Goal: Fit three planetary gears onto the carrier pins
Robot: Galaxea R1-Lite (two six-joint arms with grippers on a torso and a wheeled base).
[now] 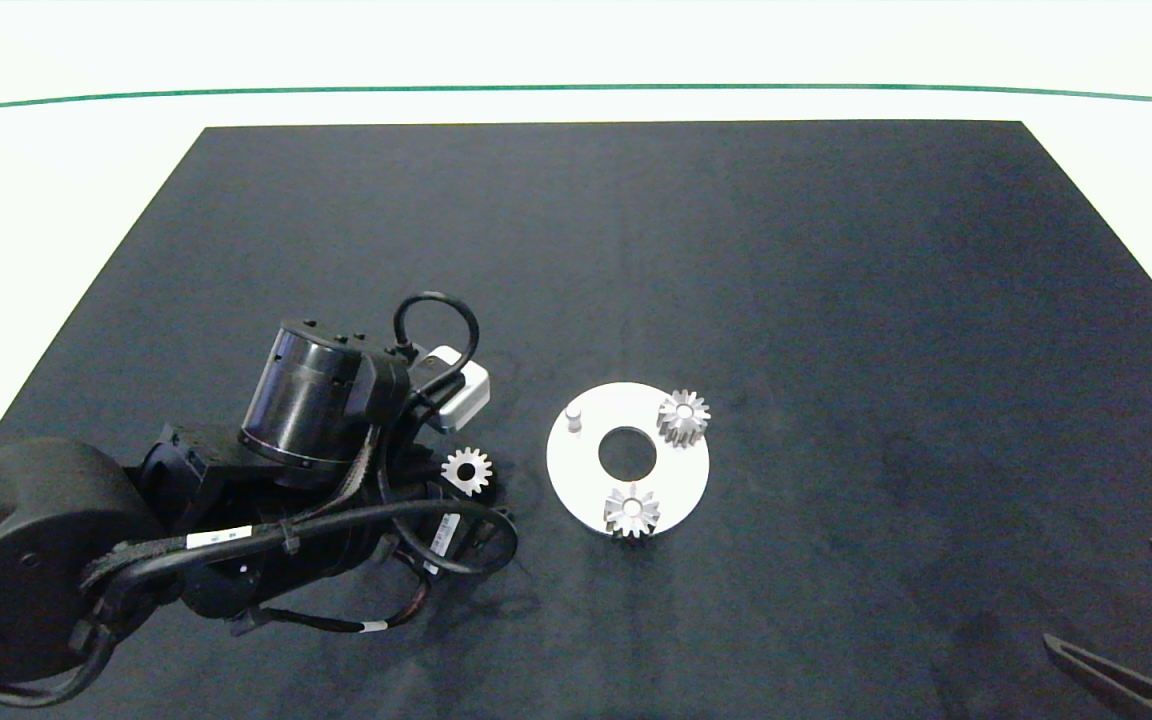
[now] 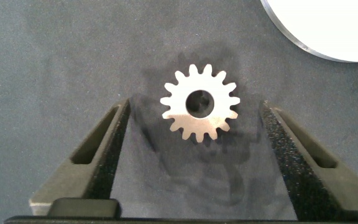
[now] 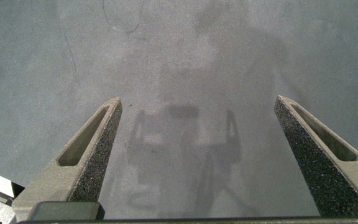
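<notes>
A white round disc [image 1: 681,482] lies mid-table on the dark mat. Two planetary gears sit on its carrier pins: one [image 1: 683,416] at the far right, one [image 1: 631,510] at the near edge. The third carrier pin [image 1: 574,416] stands bare at the disc's far left. A third gear [image 1: 467,470] [image 2: 199,103] lies flat on the mat just left of the disc. My left gripper [image 2: 194,112] hangs over it, open, one finger on each side, not touching. The right gripper [image 3: 197,109] is open over bare mat at the near right.
The disc's rim [image 2: 303,43] shows close beyond the loose gear in the left wrist view. The left arm's body [image 1: 186,510] fills the near left of the mat. The right fingertips [image 1: 1136,610] sit at the near-right corner. Pale table surface surrounds the mat.
</notes>
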